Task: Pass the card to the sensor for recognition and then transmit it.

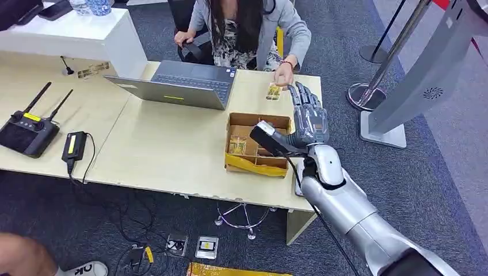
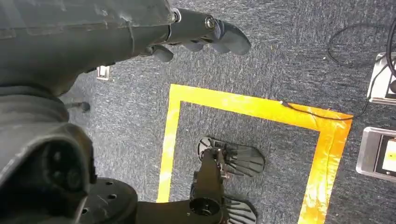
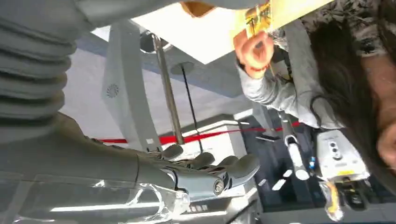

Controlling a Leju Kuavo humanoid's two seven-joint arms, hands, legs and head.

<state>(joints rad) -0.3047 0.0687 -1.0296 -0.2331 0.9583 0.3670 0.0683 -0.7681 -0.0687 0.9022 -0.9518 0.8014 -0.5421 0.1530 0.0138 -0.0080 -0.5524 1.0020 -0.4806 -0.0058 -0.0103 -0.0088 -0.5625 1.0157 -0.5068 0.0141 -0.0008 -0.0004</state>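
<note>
right hand is up over the table's far right corner, fingers stretched out flat and apart, nothing in them. the card is up off the table just past the fingertips, and the person's hand is pinching its far edge. the box sits right beside the thumb. left hand hangs over the carpet, fingers loosely curled, holding nothing

An open laptop and a black two-antenna remote controller sit on the table.
</note>
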